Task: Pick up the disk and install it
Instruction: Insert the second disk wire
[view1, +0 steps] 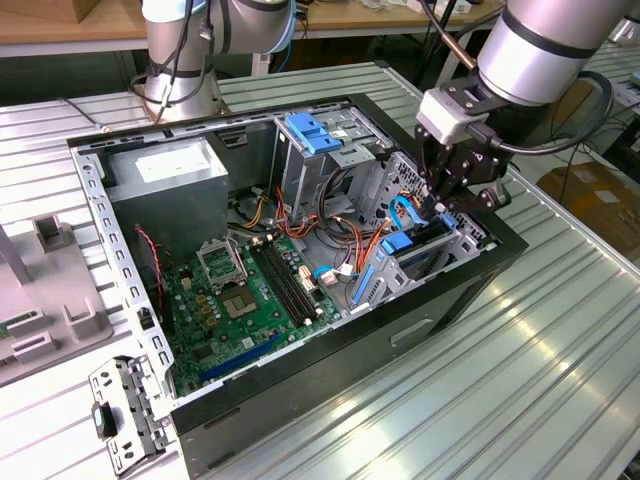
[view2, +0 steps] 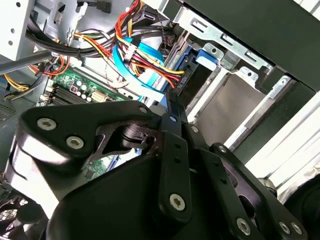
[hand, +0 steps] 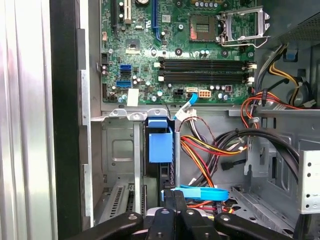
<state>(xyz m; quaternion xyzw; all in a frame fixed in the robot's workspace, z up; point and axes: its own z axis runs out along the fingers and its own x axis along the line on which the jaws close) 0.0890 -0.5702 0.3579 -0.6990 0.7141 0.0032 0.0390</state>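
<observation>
Disk (view1: 400, 243) stands on edge in the drive cage (view1: 375, 285) at the front corner of the open computer case (view1: 330, 345), on the exterior view's right. It is seen almost edge-on there, so mostly its blue plastic side rail and a dark narrow face show; I cannot make out its label.

The exterior view gives the whole layout. The green motherboard (view1: 245, 300) lies on the case floor, the grey power-supply box (view1: 165, 175) sits in the far corner, and a bare light-blue bracket (view1: 312, 132) rests on the upper bays. The arm reaches down from the exterior view's upper right, its gripper (view1: 437, 208) hanging just above the disk's slot.

The first wrist view looks along the cage instead. The disk (hand: 160, 145) shows as a blue block over a dark slot between grey metal walls. The motherboard (hand: 190, 55) lies beyond it, and bundled red, yellow and black wires (hand: 210, 150) run beside it. A flat blue cable (hand: 200, 192) crosses just in front of the gripper (hand: 174, 197).

The second wrist view adds the side of the cage. The disk's (view2: 190, 82) dark edge and blue rail sit against a bare metal panel (view2: 225, 110), close to the tip of the gripper (view2: 170, 100).

In the first wrist view the two black fingers (hand: 167, 210) lie side by side with hardly a gap. Whether they pinch anything I cannot tell.
</observation>
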